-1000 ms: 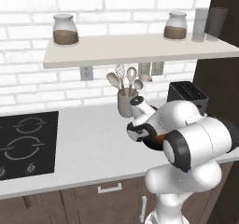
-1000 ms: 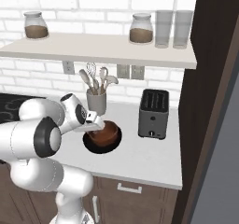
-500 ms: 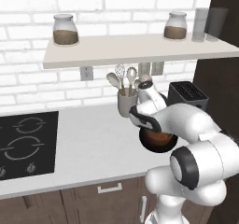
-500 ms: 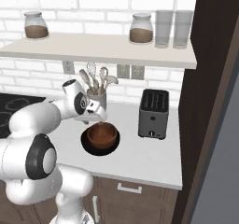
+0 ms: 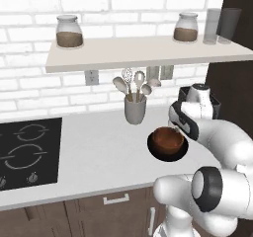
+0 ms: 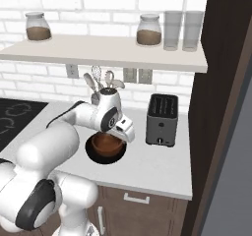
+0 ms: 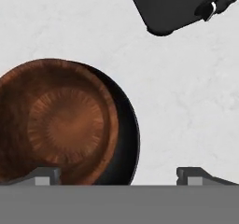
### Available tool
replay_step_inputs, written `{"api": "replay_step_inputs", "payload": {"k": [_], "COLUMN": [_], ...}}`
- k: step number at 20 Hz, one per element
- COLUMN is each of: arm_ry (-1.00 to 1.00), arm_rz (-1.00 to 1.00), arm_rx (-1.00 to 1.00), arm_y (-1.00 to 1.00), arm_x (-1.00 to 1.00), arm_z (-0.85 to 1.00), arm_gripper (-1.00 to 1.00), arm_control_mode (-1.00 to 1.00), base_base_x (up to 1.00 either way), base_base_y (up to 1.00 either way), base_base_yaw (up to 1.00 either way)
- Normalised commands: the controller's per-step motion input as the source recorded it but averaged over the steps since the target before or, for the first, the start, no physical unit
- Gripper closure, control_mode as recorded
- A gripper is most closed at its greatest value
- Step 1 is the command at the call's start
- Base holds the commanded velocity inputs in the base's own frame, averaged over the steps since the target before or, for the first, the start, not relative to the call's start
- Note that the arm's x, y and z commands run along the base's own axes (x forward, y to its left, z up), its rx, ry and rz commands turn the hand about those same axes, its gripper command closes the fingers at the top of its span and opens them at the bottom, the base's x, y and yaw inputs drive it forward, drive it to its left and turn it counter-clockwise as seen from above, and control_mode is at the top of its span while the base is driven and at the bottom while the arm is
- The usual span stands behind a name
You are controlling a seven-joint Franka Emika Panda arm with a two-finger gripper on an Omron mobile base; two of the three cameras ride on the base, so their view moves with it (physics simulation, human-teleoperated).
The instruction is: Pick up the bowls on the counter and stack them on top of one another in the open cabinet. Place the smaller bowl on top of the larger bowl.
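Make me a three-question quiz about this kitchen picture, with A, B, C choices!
1. Where is the brown bowl?
A. On the shelf
B. Inside the black bowl on the counter
C. On the cooktop

2. How many jars stand on the shelf?
A. Two
B. Four
C. None

3. How is the claw?
A. Shut on the brown bowl
B. Shut on a spoon
C. Open, holding nothing

Answers:
1 B: the black rim curves around the brown bowl on the pale counter.
2 A: one jar at the left and another jar further right, both with brown fill.
3 C: the hand view shows its tips wide apart.
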Motion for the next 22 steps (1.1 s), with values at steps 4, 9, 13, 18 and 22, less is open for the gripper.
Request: {"api": "replay_step_inputs", "payload": {"k": [4, 9, 13, 18, 22], "arm_ry": [-0.07, 0.0, 0.05, 0.11, 0.11], "arm_rz": [0.0, 0.0, 0.0, 0.0, 0.0], "arm_rx": [0.32, 0.12, 0.0, 0.0, 0.0], "arm_y": [-0.11, 0.03, 0.0, 0.0, 0.0], "arm_x": [-0.01, 0.03, 0.15, 0.08, 0.09], "arm_z": [-0.16, -0.16, -0.29, -0.41, -0.47], "arm_gripper": [-1.0, -1.0, -1.0, -1.0, -1.0], "arm_control_mode": [-1.0, -1.0, -1.0, -1.0, -1.0], "base_base_x": [0.0, 0.0, 0.0, 0.0, 0.0], "base_base_y": [0.0, 0.0, 0.0, 0.0, 0.0], "base_base_yaw": [0.0, 0.0, 0.0, 0.0, 0.0]}}
